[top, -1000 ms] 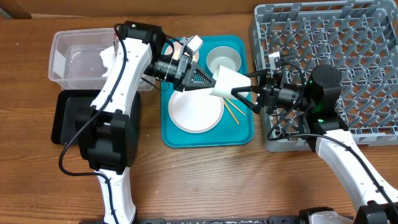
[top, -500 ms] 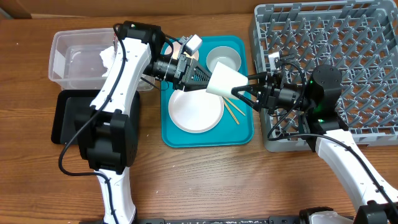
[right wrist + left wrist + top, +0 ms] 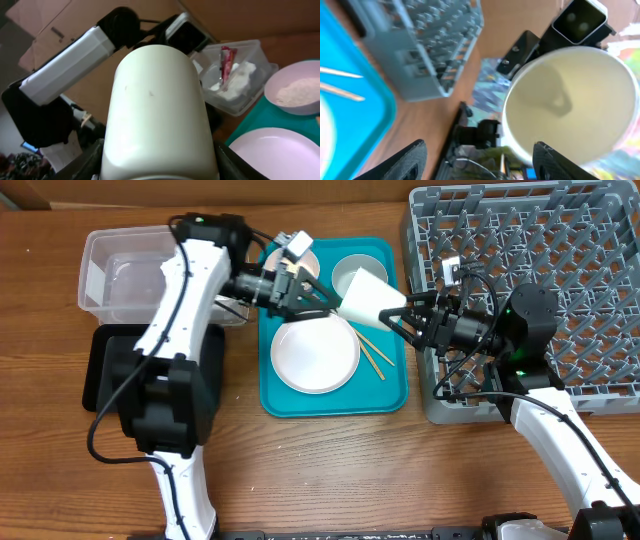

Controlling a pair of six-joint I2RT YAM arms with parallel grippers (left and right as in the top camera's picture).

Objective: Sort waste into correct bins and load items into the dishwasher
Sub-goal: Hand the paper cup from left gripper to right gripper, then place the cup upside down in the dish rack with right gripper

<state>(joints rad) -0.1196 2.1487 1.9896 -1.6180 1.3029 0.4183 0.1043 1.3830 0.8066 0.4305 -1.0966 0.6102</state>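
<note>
The small white cup (image 3: 368,300) hangs tilted above the teal tray, and my right gripper (image 3: 398,313) is shut on its body. In the right wrist view the cup (image 3: 157,110) fills the space between both fingers of the right gripper (image 3: 160,167). My left gripper (image 3: 322,300) stands open just left of the cup. Its camera looks into the cup's mouth (image 3: 570,100), and the left gripper (image 3: 480,162) holds nothing. The plate (image 3: 315,358), the chopsticks (image 3: 375,358) and a bowl (image 3: 358,275) lie on the teal tray. A bowl with rice (image 3: 295,87) shows too.
The grey dish rack (image 3: 540,260) stands at the right, behind the right arm. The clear tub (image 3: 130,275) at the back left holds a red wrapper (image 3: 226,62) and tissue (image 3: 237,77). The black tray (image 3: 105,365) lies in front of it. The teal tray (image 3: 390,395) sits mid-table.
My left gripper opened, let go of the cup and drew back to the left. The right gripper closed on the cup and carried it slightly toward the back.
</note>
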